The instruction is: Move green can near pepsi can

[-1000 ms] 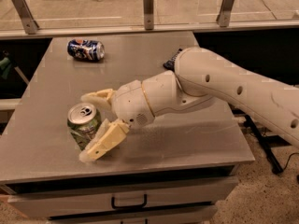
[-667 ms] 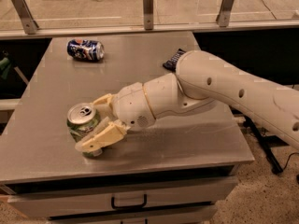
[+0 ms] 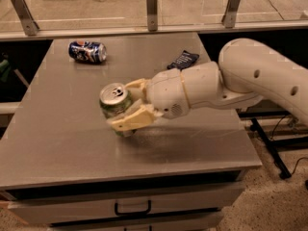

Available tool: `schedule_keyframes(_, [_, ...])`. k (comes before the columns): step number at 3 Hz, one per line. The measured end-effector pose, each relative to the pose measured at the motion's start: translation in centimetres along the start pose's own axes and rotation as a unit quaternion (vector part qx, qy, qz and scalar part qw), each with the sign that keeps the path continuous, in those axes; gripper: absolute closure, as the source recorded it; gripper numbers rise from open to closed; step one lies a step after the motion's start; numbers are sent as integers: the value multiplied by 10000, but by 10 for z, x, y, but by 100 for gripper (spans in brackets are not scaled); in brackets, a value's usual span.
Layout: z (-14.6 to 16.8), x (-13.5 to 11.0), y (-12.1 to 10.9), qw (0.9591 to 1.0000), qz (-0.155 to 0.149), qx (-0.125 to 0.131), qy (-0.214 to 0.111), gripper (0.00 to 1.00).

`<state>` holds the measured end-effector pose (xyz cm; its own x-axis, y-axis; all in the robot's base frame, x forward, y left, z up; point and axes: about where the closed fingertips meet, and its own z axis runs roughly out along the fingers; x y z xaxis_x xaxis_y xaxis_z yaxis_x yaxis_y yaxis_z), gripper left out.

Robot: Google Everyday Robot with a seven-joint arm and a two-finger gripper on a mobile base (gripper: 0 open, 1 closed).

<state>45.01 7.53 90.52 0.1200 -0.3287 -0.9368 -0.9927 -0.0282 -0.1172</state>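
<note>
The green can (image 3: 113, 102) is upright, its silver top and pull tab showing, held between my gripper's (image 3: 126, 106) cream fingers (image 3: 131, 122) just above the grey table (image 3: 57, 129), left of centre. The gripper is shut on the can. The white arm reaches in from the right. The pepsi can (image 3: 87, 51), dark blue with red and white marks, lies on its side at the table's far left corner, well apart from the green can.
A flat dark blue packet (image 3: 183, 59) lies at the back of the table, right of centre. A glass rail with metal posts (image 3: 152, 8) runs behind the table. Drawers with a handle (image 3: 132, 209) sit under the front edge.
The gripper closed on the green can, lifted it off the table and carried it to the right and toward the back.
</note>
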Motion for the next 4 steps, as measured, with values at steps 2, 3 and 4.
schedule_keyframes(2, [-79, -9, -31, 9952, -183, 941, 185, 100])
schedule_keyframes(3, [-93, -8, -47, 9887, -370, 1442, 191, 100])
schedule_keyframes(4, [-117, -4, -93, 9753, -633, 2115, 94, 100])
